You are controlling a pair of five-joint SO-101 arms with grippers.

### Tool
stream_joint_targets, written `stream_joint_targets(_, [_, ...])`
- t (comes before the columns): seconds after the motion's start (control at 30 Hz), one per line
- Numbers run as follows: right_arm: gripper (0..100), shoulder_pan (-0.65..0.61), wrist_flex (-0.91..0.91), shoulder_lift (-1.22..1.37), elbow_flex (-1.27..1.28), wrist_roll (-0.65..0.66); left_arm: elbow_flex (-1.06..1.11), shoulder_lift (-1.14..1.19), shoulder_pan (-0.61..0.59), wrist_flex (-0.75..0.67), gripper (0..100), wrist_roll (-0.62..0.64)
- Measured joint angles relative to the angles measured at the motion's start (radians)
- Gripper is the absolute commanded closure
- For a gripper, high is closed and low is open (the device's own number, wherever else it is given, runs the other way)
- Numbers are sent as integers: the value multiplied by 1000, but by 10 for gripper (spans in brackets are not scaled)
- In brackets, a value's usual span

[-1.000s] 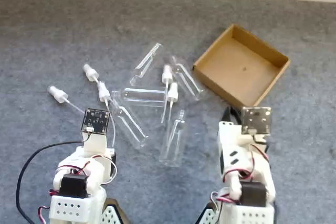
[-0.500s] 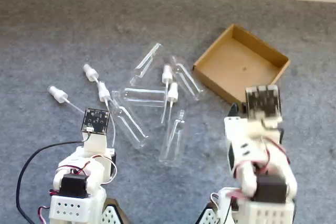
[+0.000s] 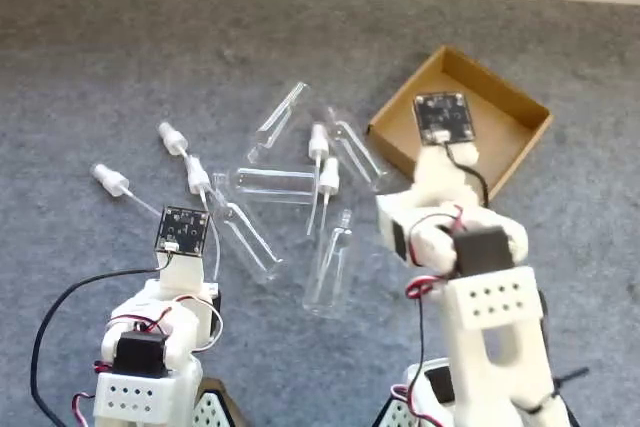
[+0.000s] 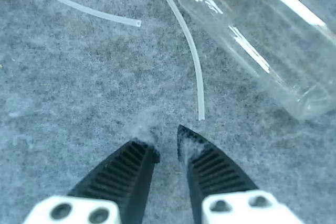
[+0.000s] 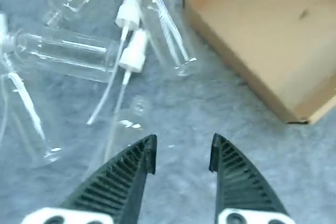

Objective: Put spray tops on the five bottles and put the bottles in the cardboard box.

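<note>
Nothing is done yet. All five bottles (image 3: 275, 184) lie loose and uncapped on the grey felt (image 3: 100, 57) in the middle of the high view. The tops (image 3: 172, 137) are scattered among them and to their left, and the box (image 3: 498, 95) at upper right has no bottle in it. The step in hand looks like the first pick. The right gripper (image 5: 184, 148) hangs above the felt between the bottles and the box, its jaws a moderate way apart with nothing between them. The left gripper (image 4: 165, 140) sits low at the lower left of the high view. Its jaws are parted only a sliver and hold nothing, and the end of a top's thin tube (image 4: 195, 72) lies just ahead of its tips. The lowest bottle (image 3: 330, 265), nearest the right arm, lies almost up-and-down in the frame, with its neck toward the top and its base toward the bottom edge. A pair of tops (image 3: 328, 175) just above it point their heads up the frame, tubes trailing down and slightly left. I judge the next move calls for the right gripper to drop and close across that bottle's short axis, or on a top's head. The other arm would then take the mating part, so the tube can be fed into the neck.
</note>
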Motion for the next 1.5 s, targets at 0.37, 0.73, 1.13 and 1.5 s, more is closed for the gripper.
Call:
stream_joint_targets(0.37, [584,-107,-2,336,-3,-180,0,0,0,0,994,0])
stream_joint_targets(0.73, [580,-315,-100,427,-3,-212,0,0,0,0,994,0])
stream_joint_targets(1.13, [580,-350,-196,442,26,-322,0,0,0,0,994,0])
stream_joint_targets(1.5, [581,-354,-273,663,106,-324,0,0,0,0,994,0])
